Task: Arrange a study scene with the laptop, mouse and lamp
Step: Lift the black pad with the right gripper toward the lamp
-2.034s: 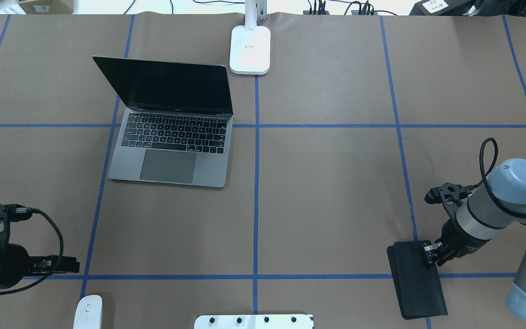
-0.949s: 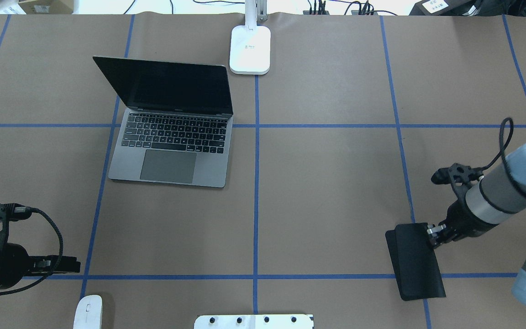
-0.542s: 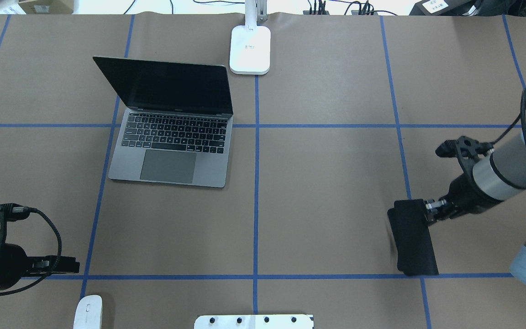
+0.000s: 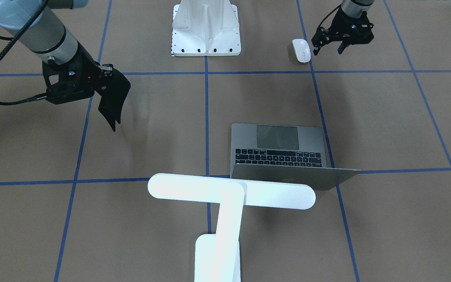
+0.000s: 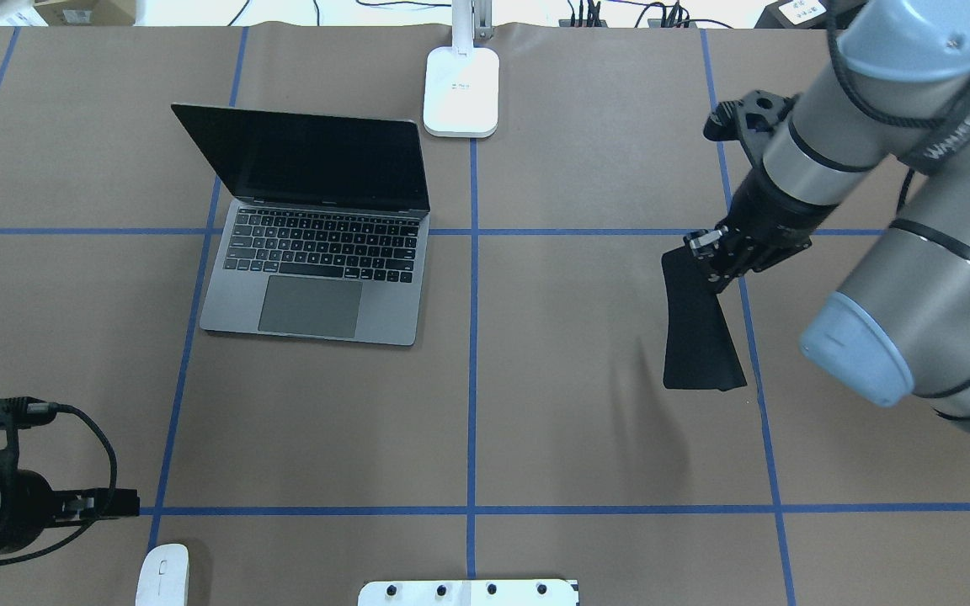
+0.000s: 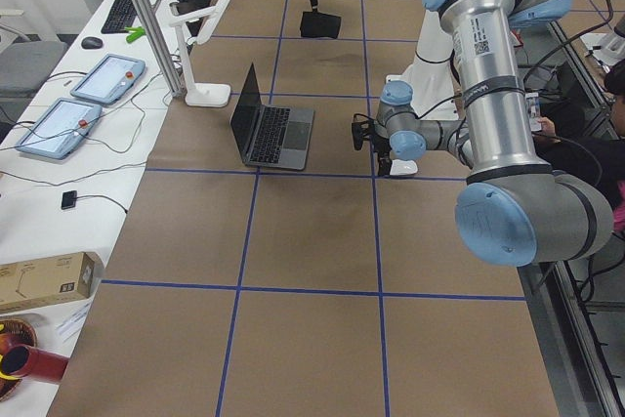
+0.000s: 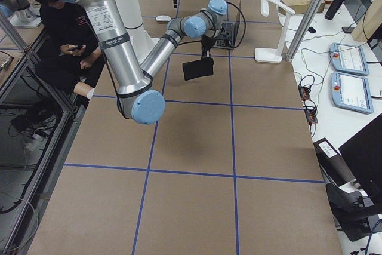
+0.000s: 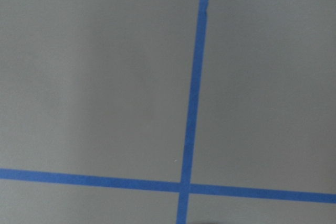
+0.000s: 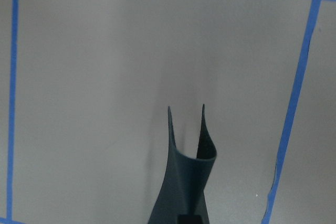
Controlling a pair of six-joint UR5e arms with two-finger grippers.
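Observation:
The open space-grey laptop (image 5: 317, 252) stands at the far left, its screen facing the robot; it also shows in the front view (image 4: 278, 150). The white lamp (image 4: 231, 191) stands at the far middle, its base (image 5: 461, 93) on the centre line. The white mouse (image 5: 162, 575) lies at the near left edge. My left gripper (image 4: 327, 49) is open and empty, low beside the mouse (image 4: 301, 50). My right gripper (image 5: 708, 255) is shut on a black mouse pad (image 5: 695, 332), which hangs limp and curled above the table (image 9: 186, 177).
The white robot pedestal (image 4: 206, 27) with bolts sits at the near middle edge. Blue tape lines (image 5: 472, 353) divide the brown table. Tablets and cables (image 6: 88, 95) lie beyond the far edge. A seated person (image 7: 54, 4) is behind the robot.
My right arm has lifted the mouse pad off the near right of the table and carried it away from the robot, toward the far right middle. The left arm has barely moved.

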